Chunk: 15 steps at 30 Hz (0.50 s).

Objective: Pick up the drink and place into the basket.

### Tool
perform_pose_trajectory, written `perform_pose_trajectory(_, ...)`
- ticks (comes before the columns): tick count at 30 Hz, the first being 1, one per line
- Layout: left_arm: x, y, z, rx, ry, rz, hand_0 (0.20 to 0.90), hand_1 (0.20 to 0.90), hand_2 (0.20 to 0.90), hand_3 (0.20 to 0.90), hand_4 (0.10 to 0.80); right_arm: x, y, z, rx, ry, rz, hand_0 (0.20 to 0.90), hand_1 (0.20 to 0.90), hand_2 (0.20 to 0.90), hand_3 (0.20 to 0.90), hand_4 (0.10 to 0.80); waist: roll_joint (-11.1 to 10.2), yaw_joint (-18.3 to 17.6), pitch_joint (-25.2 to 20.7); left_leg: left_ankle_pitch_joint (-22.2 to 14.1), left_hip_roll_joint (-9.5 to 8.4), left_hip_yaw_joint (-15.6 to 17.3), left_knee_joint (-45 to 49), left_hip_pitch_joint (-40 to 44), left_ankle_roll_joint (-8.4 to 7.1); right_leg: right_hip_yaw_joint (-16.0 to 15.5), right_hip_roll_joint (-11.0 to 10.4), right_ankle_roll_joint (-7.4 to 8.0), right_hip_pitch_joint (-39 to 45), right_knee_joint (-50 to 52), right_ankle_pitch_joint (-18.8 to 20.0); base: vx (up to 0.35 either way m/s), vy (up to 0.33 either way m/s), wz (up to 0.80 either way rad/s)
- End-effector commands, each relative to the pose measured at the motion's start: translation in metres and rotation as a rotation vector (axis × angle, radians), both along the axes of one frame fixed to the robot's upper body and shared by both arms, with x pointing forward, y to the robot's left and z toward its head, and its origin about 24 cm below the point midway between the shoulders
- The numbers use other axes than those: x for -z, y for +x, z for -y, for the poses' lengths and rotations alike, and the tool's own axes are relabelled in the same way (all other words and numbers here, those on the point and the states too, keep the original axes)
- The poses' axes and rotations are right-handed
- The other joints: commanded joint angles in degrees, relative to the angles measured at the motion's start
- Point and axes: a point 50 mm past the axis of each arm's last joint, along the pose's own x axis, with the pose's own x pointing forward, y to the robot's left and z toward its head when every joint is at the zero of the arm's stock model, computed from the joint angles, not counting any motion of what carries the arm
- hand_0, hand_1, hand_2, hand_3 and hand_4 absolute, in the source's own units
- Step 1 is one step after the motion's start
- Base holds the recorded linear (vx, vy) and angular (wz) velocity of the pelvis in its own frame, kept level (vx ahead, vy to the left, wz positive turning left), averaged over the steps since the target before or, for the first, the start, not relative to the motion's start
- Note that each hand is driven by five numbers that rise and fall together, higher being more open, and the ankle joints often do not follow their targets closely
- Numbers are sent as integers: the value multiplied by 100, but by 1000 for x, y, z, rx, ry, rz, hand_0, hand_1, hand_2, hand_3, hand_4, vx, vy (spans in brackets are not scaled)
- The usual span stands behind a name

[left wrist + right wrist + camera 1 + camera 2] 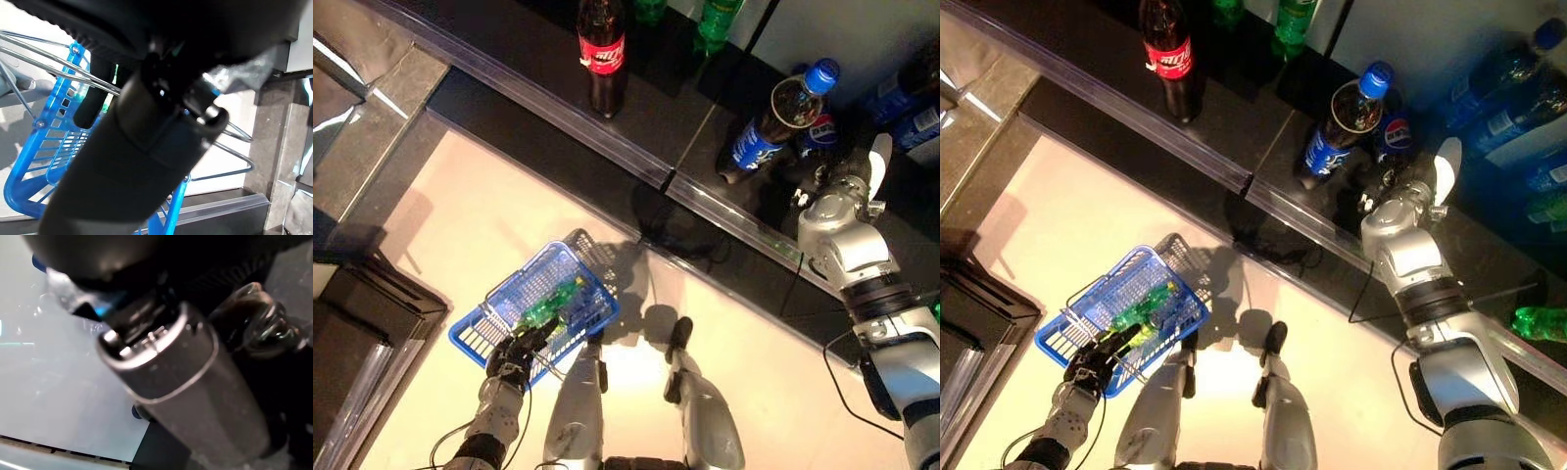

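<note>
A cola bottle with a blue cap and blue label (766,125) stands on the dark shelf (607,142), with a second blue-labelled bottle (819,127) right behind it. My right hand (822,196) is up at the shelf beside these bottles; its fingers are in front of them. In the right wrist view the thumb (186,382) fills the frame beside a dark bottle (264,323). My left hand (512,354) hangs low, curled round the wire handle of the blue basket (519,271), which holds a green bottle (551,305).
A red-labelled cola bottle (602,54) stands further left on the shelf, and green bottles (715,24) at the back. More blue bottles (1508,108) fill the right side, and a green one (1540,321) lies lower right. A dark cabinet (362,323) stands at the left.
</note>
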Motion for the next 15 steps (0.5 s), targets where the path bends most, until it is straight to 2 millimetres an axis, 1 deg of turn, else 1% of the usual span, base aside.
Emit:
perform_pose_trajectory(1, -13, -5, -1, 58, 12, 122, 300, 300, 300, 200, 100, -40, 0, 27, -29, -58, 1, 742, 742, 742, 716, 616, 130, 225, -109, -465, -98, -184, 626, -172, 49, -142, 24, 126, -84, 729, -602, 0, 0, 0)
perform_pose_trajectory(2, -13, -4, -2, 60, 14, 123, 300, 300, 300, 200, 100, -38, 2, 31, -32, -52, -29, 561, 561, 561, 505, 405, 129, 242, -109, -458, -103, -191, 611, -171, 45, -155, 20, 126, -84, 729, -604, 0, 0, 0)
perform_pose_trajectory(3, -14, -4, -2, 61, 14, 124, 300, 300, 300, 200, 100, -37, 3, 32, -34, -47, -48, 458, 458, 458, 384, 284, 129, 252, -109, -453, -102, -193, 605, -171, 41, -160, 19, 125, -89, 735, -607, 0, 0, 0)
perform_pose_trajectory(4, -14, -4, -3, 61, 15, 124, 300, 300, 300, 200, 100, -36, 3, 34, -33, -44, -61, 333, 333, 333, 238, 138, 126, 262, -109, -450, -104, -192, 596, -166, 40, -167, 21, 125, -89, 738, -608, 0, 0, 0)
perform_pose_trajectory(5, -14, -4, -4, 62, 18, 123, 300, 300, 300, 200, 100, -34, 5, 37, -33, -38, -92, 300, 300, 300, 200, 100, 116, 279, -109, -450, -103, -193, 595, -166, 37, -187, 19, 123, -85, 743, -613, 0, 0, 0)
perform_pose_trajectory(8, -15, -4, -5, 65, 22, 118, 300, 300, 300, 200, 100, -28, 5, 43, -33, -25, -149, 300, 300, 300, 200, 100, 102, 300, -109, -453, -102, -193, 589, -143, 36, -215, 15, 120, -74, 763, -623, 0, 0, 0)
perform_pose_trajectory(13, -14, -5, -7, 72, 24, 109, 300, 300, 300, 200, 100, -12, 4, 54, -28, -7, -263, 300, 300, 300, 200, 100, 89, 332, -109, -464, -120, -174, 552, -32, 46, -241, 10, 117, 13, 770, -637, 0, 0, 0)
perform_pose_trajectory(15, -14, -5, -7, 74, 23, 110, 300, 300, 300, 200, 100, -8, 4, 56, -25, -5, -285, 300, 300, 300, 200, 100, 90, 336, -109, -465, -126, -171, 545, -9, 48, -243, 10, 117, 32, 771, -638, 0, 0, 0)
